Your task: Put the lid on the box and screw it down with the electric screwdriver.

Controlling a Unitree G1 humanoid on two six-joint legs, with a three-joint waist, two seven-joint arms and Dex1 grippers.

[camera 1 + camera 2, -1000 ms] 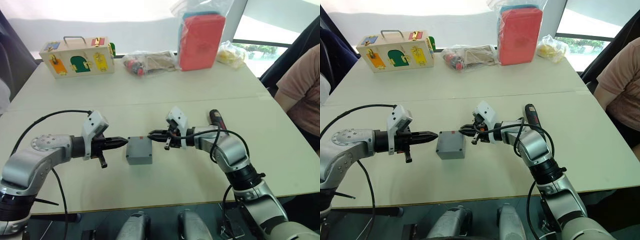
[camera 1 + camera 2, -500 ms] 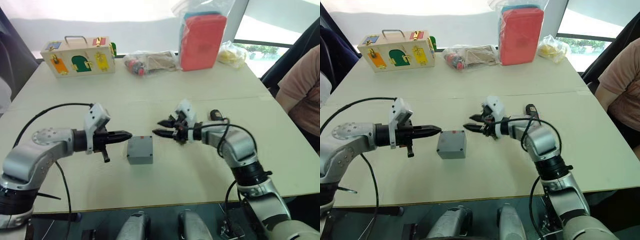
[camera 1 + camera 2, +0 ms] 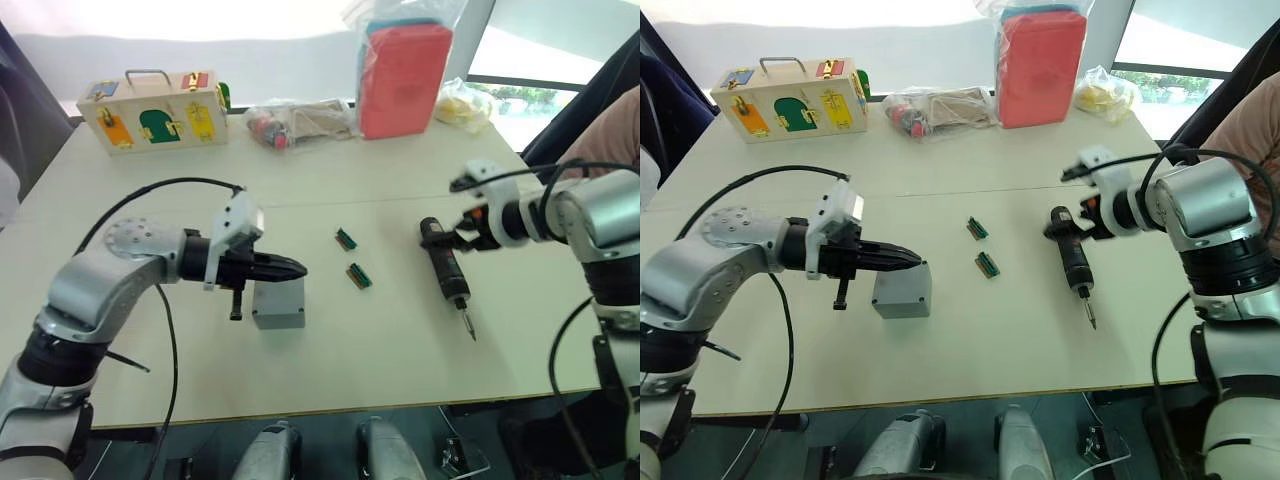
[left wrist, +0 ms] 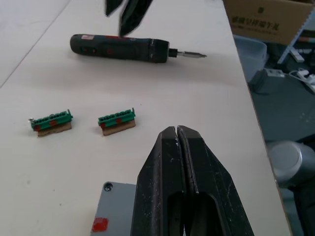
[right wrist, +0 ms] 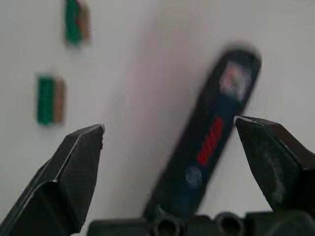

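Observation:
The grey box (image 3: 900, 306) stands on the table left of centre, and the flat grey lid (image 3: 902, 282) lies on top of it. My left gripper (image 3: 918, 258) is shut with nothing in it, and its tips (image 4: 176, 130) hang over the box's far edge. I cannot tell whether they touch it. The black electric screwdriver (image 3: 445, 270) lies on the table at the right, bit towards me. My right gripper (image 5: 169, 124) is open just above its handle end, one finger on each side, apart from it.
Two small green connector pieces (image 3: 346, 238) (image 3: 359, 276) lie between the box and the screwdriver. At the back stand a wooden latch box (image 3: 155, 110), plastic bags (image 3: 295, 122) and a bagged red case (image 3: 400, 80). A person's sleeve (image 3: 1250, 120) is at the right edge.
My right gripper drew back from the box to the right and opened wide over the screwdriver. My left gripper, still shut, moved right over the box. The green pieces came into view.

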